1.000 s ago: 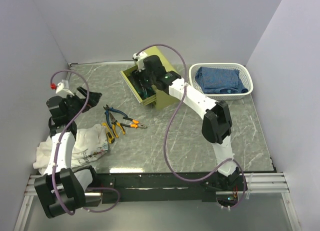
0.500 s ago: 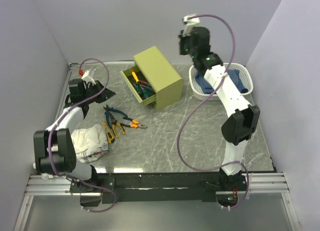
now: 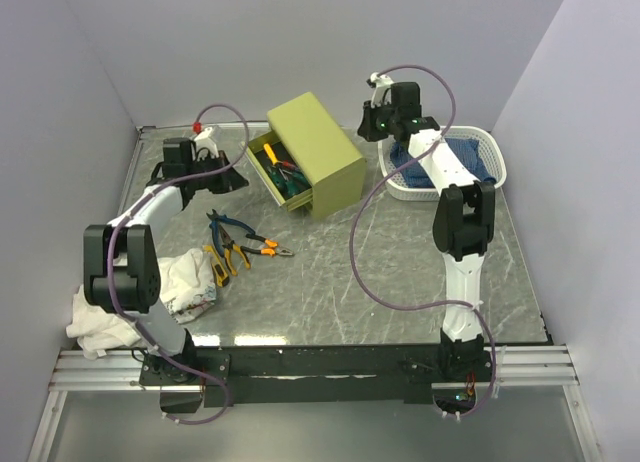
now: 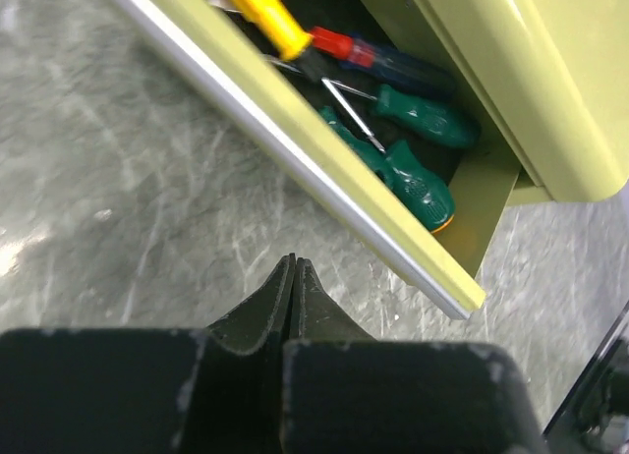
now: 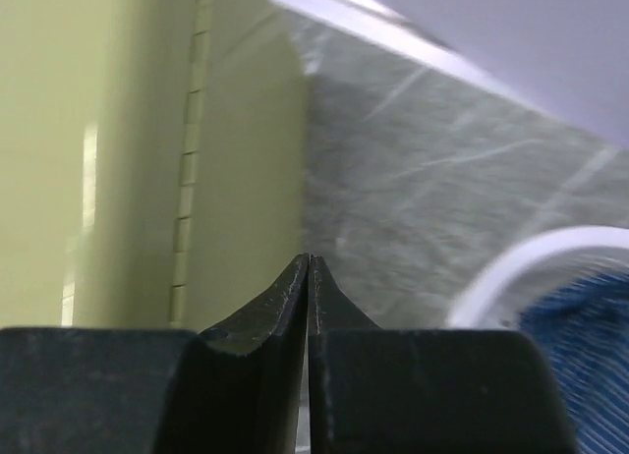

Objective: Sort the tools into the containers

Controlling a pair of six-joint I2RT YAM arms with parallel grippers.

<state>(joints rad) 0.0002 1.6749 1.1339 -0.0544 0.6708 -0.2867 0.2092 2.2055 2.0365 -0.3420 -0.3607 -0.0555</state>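
Note:
The olive cabinet point(image 3: 318, 147) stands at the back of the table with one drawer point(image 3: 268, 178) pulled out to the left. Inside the drawer lie two green screwdrivers point(image 4: 413, 174), a red-blue screwdriver point(image 4: 378, 56) and a yellow-handled tool point(image 4: 260, 12). Blue-handled pliers point(image 3: 224, 228), orange-handled pliers point(image 3: 266, 247) and a yellow utility knife point(image 3: 216, 266) lie on the table left of centre. My left gripper point(image 3: 233, 180) point(image 4: 293, 263) is shut and empty, just left of the drawer front. My right gripper point(image 3: 369, 130) point(image 5: 309, 259) is shut and empty, beside the cabinet's far right side point(image 5: 118, 149).
A white basket point(image 3: 498, 162) holding a blue cloth point(image 3: 438, 154) stands right of the cabinet, its rim point(image 5: 521, 262) close to my right gripper. A crumpled white cloth point(image 3: 185, 287) lies at the near left. Walls close in the table on three sides.
The left arm swung toward the drawer front and its gripper shut. The right arm lifted out of the drawer, rose high, then came down beside the cabinet with its gripper shut.

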